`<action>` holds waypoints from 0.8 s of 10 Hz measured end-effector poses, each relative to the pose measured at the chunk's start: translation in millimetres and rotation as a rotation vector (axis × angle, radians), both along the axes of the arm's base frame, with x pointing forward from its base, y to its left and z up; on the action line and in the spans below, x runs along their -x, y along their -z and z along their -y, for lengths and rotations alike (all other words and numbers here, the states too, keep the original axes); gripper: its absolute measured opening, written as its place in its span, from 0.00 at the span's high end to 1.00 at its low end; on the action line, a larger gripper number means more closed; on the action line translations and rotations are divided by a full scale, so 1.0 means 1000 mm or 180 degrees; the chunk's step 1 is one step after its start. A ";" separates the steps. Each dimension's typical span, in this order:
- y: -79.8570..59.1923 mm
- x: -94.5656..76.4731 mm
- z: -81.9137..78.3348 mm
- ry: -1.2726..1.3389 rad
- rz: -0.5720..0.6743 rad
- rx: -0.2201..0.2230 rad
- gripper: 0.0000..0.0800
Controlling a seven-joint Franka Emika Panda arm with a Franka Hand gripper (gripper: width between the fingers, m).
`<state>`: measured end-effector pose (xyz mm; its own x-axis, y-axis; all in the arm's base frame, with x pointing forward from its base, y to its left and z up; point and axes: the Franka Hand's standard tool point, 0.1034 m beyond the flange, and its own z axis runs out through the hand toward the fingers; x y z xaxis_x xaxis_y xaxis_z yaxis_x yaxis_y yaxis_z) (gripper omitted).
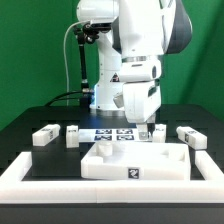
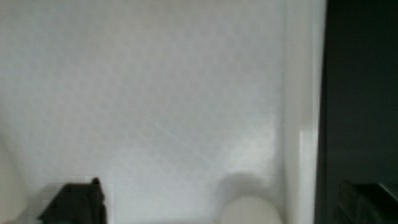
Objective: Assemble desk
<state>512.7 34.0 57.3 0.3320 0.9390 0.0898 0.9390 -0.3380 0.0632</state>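
Note:
The desk slab [image 1: 135,163] lies flat at the front middle of the table, with a tag on its front face. A raised white bump [image 1: 100,150] stands at its back left corner. Leg blocks lie behind it: two on the exterior view's left [image 1: 45,136] [image 1: 72,137] and two on the right [image 1: 188,135]. My gripper [image 1: 148,127] hangs low over the middle of the slab's back edge, beside a small white piece [image 1: 160,133]. In the wrist view the slab's surface [image 2: 160,100] fills the picture. The dark fingertips [image 2: 75,203] stand far apart, with a blurred rounded white shape [image 2: 249,205] between them, touching neither.
The marker board [image 1: 112,133] lies flat behind the slab. The long white border rim [image 1: 20,168] runs round the front and both sides. The black table [image 2: 365,90] shows past the slab's edge. The arm's base stands at the back.

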 end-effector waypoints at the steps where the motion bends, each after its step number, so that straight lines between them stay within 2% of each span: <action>1: 0.000 0.000 0.000 0.0000 -0.0003 0.0000 0.19; 3: 0.003 0.003 0.002 -0.0022 -0.0014 0.0005 0.19; 5: 0.018 0.026 0.010 0.0015 -0.0188 0.0012 0.19; 8: 0.040 0.036 -0.003 0.0061 -0.0212 -0.0021 0.19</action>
<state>476.4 37.0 17.0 0.3553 0.9319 0.0732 0.9344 -0.3561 -0.0014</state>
